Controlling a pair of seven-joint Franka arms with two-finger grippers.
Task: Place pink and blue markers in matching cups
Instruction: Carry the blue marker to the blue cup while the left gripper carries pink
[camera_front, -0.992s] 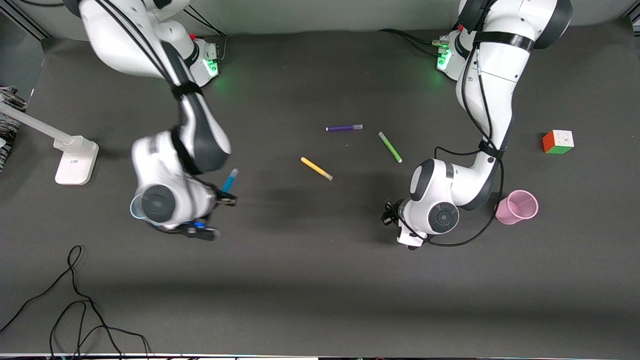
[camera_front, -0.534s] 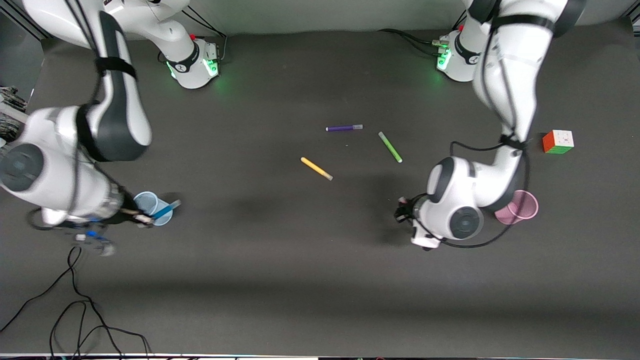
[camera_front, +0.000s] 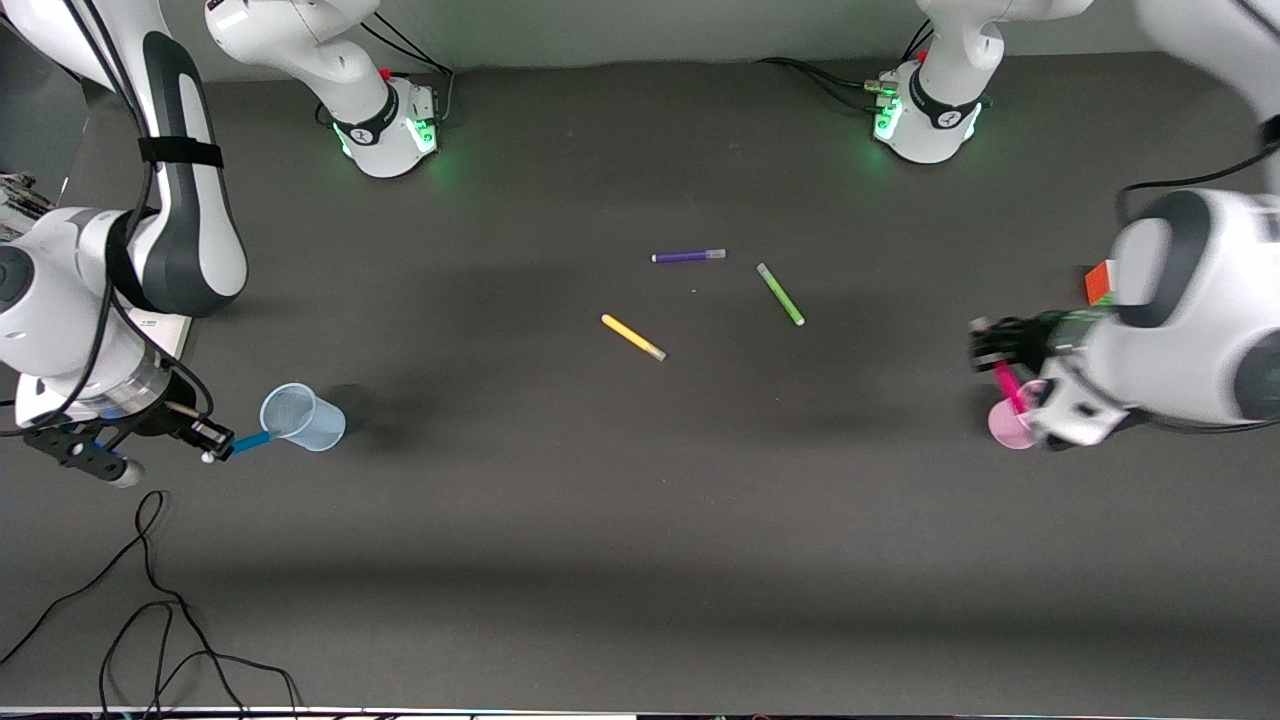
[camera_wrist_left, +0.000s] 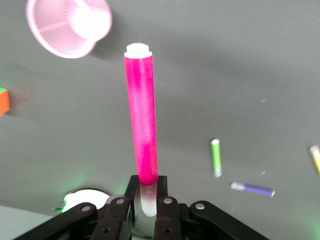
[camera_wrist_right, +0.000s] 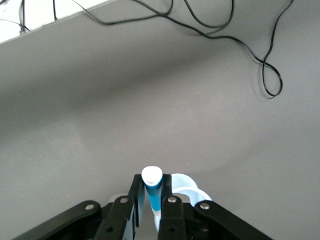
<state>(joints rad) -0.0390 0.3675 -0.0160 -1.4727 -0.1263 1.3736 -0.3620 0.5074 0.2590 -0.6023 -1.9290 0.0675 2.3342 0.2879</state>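
Note:
My right gripper (camera_front: 213, 441) is shut on the blue marker (camera_front: 250, 439) high over the table near the pale blue cup (camera_front: 303, 417); in the front view the marker's free end reaches the cup's rim. In the right wrist view the blue marker (camera_wrist_right: 152, 182) stands between the jaws of the right gripper (camera_wrist_right: 152, 194), with the blue cup (camera_wrist_right: 189, 188) just past them. My left gripper (camera_front: 992, 350) is shut on the pink marker (camera_front: 1007, 388), whose lower end hangs over the pink cup (camera_front: 1008, 430). In the left wrist view the pink marker (camera_wrist_left: 141, 120) sticks out from the left gripper (camera_wrist_left: 146, 189) toward the pink cup (camera_wrist_left: 70, 25).
Purple marker (camera_front: 688, 256), green marker (camera_front: 780, 293) and yellow marker (camera_front: 633, 337) lie mid-table. A colour cube (camera_front: 1099, 283) sits partly hidden by the left arm. Black cables (camera_front: 150, 600) trail near the front edge at the right arm's end.
The right arm swung out to its end of the table with the blue marker, ending high near the blue cup. The left arm carried the pink marker outward to over the pink cup.

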